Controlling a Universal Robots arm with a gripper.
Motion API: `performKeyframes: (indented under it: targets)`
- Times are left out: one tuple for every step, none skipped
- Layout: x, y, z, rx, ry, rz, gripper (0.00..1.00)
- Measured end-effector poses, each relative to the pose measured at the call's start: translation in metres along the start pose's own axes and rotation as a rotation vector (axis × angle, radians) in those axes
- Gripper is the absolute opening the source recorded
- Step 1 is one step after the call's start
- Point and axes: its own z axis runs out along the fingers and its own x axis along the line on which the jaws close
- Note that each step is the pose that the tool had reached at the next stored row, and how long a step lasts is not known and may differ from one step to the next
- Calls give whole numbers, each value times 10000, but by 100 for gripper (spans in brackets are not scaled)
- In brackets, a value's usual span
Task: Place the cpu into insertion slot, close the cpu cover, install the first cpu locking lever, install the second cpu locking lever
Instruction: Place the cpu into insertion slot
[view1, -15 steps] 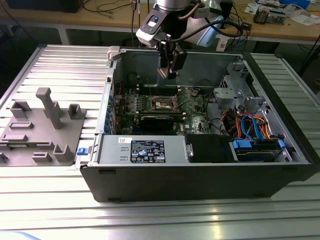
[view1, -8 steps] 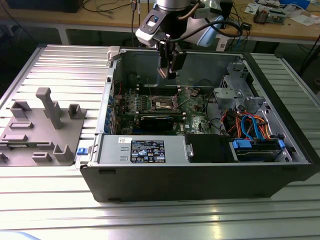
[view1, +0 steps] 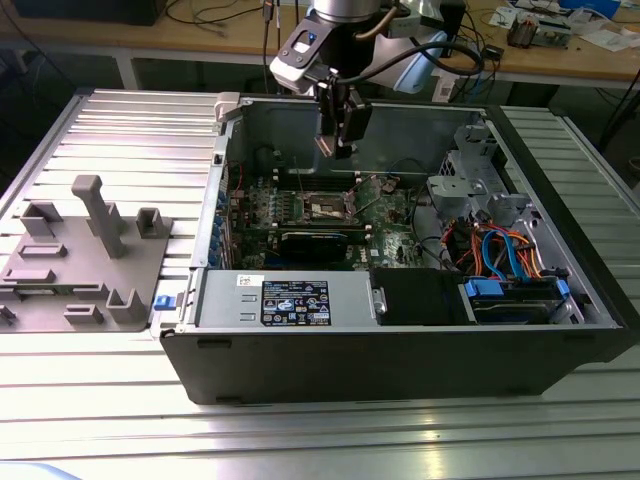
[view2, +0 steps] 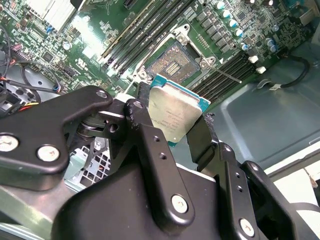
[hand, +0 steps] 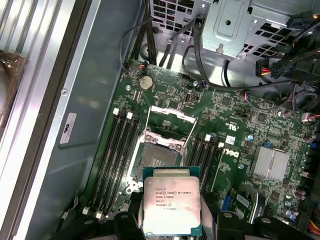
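The open computer case (view1: 400, 365) lies on the ribbed table (view1: 100, 400) and holds the grey power supply (view1: 225, 300) and the green motherboard (hand: 240, 125). In the board, the insertion slot (hand: 156, 156) sits bare, its cpu cover (hand: 171, 112) swung open. Above the slot, the gripper (view1: 338, 148) pinches the cpu (hand: 171, 207) by its edges.

A grey power supply box (view1: 285, 300) lies inside the open computer case (view1: 400, 365), a grey fixture (view1: 85, 255) nearby.
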Motion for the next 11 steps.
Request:
performKeyframes:
  targets:
    - [0, 0, 0, 0, -1, 24, 54]
    - [0, 0, 1, 0, -3, 52, 54]
    - [0, 0, 1, 0, -4, 78, 54]
    - [0, 0, 1, 0, -4, 92, 54]
    - [0, 0, 1, 0, -5, 107, 54]
    - [0, 0, 2, 0, -6, 121, 54]
    - [0, 0, 2, 0, -6, 136, 54]
    - [0, 0, 2, 1, -7, 152, 54]
    - [0, 0, 2, 1, -8, 174, 54]
    - [0, 0, 3, 1, -9, 195, 54]
    - [0, 0, 2, 2, -10, 213, 54]
